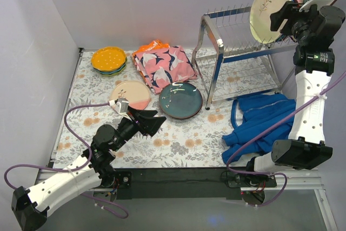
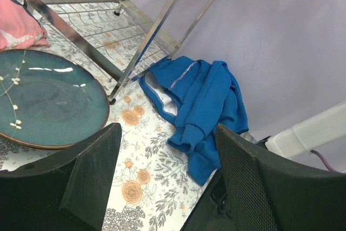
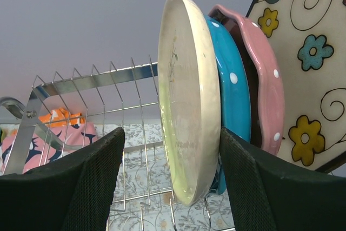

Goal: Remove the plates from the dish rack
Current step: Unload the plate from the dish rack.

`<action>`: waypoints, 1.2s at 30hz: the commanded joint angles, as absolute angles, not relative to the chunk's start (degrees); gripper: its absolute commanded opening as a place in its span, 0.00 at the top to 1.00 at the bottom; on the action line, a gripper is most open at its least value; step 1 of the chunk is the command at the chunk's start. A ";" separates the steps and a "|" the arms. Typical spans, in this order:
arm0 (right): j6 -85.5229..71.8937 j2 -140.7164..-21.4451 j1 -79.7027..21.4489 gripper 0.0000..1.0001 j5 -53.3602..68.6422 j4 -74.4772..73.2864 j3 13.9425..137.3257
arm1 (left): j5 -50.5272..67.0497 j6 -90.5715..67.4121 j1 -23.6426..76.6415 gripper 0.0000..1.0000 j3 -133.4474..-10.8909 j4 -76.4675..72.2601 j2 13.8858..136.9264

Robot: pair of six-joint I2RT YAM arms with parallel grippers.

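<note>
Your right gripper (image 3: 170, 144) is the nearer one. Its jaws are spread astride the cream plate (image 3: 186, 106), which stands on edge in the dish rack's (image 3: 97, 79) top tier, rim toward your wrist. The left gripper (image 2: 167, 133), jaws also spread, hangs well away by the teal plate (image 2: 43, 101).

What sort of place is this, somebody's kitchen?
Probably a robot test booth dressed as a kitchen: plain walls box in a floral-covered table, a left arm and right arm are bolted at its near edge, and a dish rack holds plates.
</note>
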State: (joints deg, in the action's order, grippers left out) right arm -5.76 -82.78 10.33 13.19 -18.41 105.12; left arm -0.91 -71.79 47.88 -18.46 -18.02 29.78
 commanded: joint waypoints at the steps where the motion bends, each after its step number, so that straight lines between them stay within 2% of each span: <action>1: -5.10 -84.54 10.28 0.25 12.74 -16.17 106.26 | -1.14 -71.10 48.08 0.32 -18.72 -17.84 29.79; 12: -4.49 -87.36 9.49 0.28 12.74 -16.44 106.52 | -1.14 -71.10 48.08 0.32 -18.81 -17.93 30.50; 21: -3.17 -87.54 9.14 0.36 11.95 -15.03 106.17 | -1.05 -71.10 48.08 0.32 -18.72 -17.93 29.97; 27: -2.81 -88.33 8.53 0.45 11.16 -13.98 104.33 | -1.05 -71.19 48.08 0.32 -18.72 -17.93 30.06; 33: -2.11 -88.33 8.61 0.59 10.90 -13.36 104.41 | -1.05 -71.19 48.16 0.32 -18.63 -18.02 30.41; 35: -2.02 -88.16 8.61 0.69 11.25 -13.18 104.85 | -1.05 -71.10 48.08 0.32 -18.72 -18.11 30.76; 36: -2.02 -87.89 8.61 0.79 11.42 -13.10 105.03 | -1.05 -71.10 48.08 0.32 -18.72 -18.11 30.85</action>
